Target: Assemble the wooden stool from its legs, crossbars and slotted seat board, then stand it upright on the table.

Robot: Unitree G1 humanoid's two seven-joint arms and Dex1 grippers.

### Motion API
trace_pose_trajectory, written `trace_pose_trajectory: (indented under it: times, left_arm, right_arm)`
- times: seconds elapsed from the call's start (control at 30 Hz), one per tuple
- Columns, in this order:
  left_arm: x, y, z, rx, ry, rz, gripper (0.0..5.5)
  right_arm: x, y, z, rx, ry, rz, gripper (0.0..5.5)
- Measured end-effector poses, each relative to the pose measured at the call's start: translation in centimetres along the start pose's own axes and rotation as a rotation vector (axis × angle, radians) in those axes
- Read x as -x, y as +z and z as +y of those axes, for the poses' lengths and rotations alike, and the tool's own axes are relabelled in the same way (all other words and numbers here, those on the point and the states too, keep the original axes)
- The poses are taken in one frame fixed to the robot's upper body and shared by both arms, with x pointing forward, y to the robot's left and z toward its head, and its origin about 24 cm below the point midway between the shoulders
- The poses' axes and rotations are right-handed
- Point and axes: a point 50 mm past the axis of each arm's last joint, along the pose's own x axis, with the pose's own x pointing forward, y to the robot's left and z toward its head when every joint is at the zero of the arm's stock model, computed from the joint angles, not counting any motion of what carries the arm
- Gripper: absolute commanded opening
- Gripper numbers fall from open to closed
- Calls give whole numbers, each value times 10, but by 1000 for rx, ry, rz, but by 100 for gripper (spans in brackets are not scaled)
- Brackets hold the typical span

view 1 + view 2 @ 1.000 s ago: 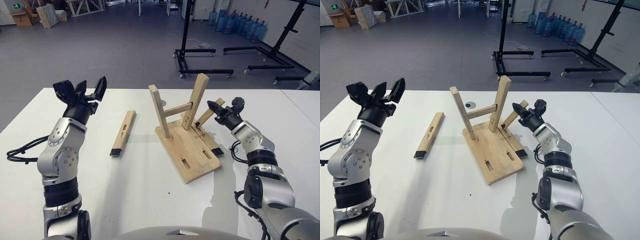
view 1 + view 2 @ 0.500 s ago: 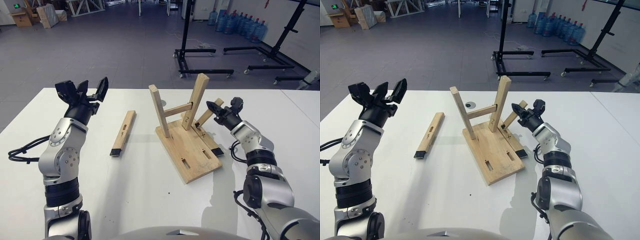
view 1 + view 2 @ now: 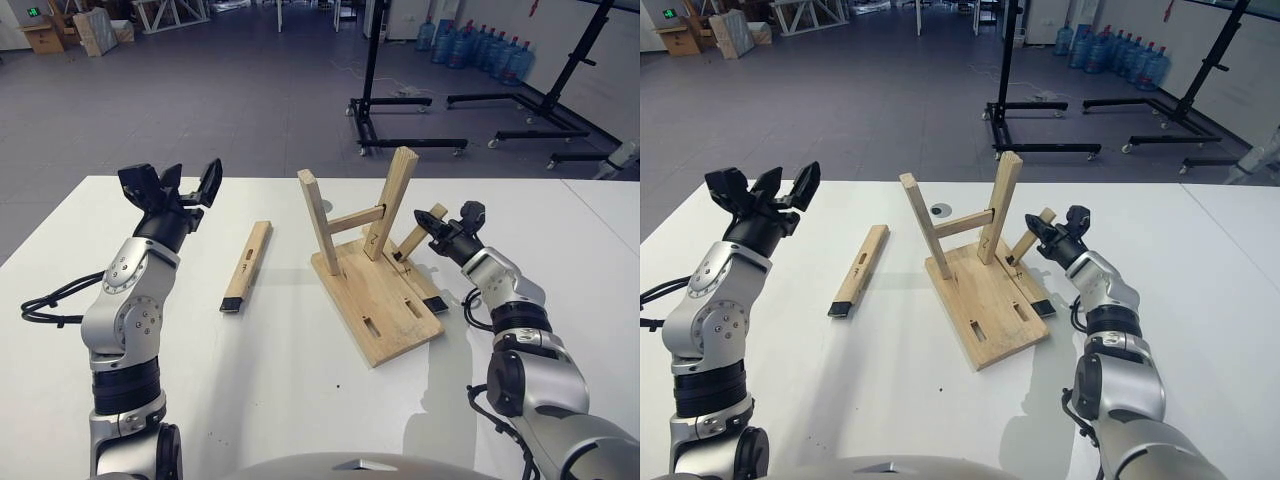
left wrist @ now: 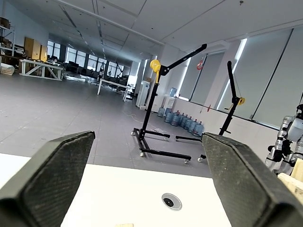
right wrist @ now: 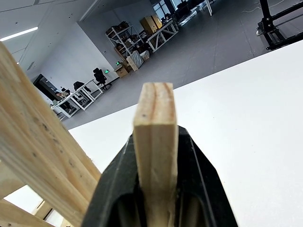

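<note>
Stool crossbar (image 5: 154,127) clamped between right fingers (image 5: 199,184).

We see the white table (image 3: 300,380) brightly and evenly lit from overhead, with only soft, pale shadows beside the seat board (image 3: 385,320) near the right gripper (image 3: 434,222). Beyond the left gripper (image 4: 147,137), tall windows (image 4: 277,90) glare pale.

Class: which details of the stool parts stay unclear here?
Slanted crossbar in the right gripper: whether its lower end sits in the seat board, too small, head views.
Same crossbar, right wrist view: sides covered by fingers.
Loose leg, head views: slots too small.
</note>
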Motion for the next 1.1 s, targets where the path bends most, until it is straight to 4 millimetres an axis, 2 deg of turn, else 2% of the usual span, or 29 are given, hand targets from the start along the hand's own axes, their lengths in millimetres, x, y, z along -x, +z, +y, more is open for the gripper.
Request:
trace_pose_trajectory:
  times: [0.17,0.53,0.63,0.9,1.1]
  left_arm:
    - [0,-1,-1,-5,-10,3,412]
    - [-1,-2,-3,-22,-18,7,412]
    - [-1,-2,-3,-26,-19,6,412]
    - [-1,-2,-4,-38,-22,5,412]
    - [-2,-4,-7,-34,-30,2,412]
  right_arm:
    - [0,0,0,33,0,2,39]
    - [-7,1,11,222,43,36,39]
    - [-7,-3,13,288,53,37,39]
    - [3,-32,13,462,50,-3,39]
    - [3,-36,14,503,64,-20,39]
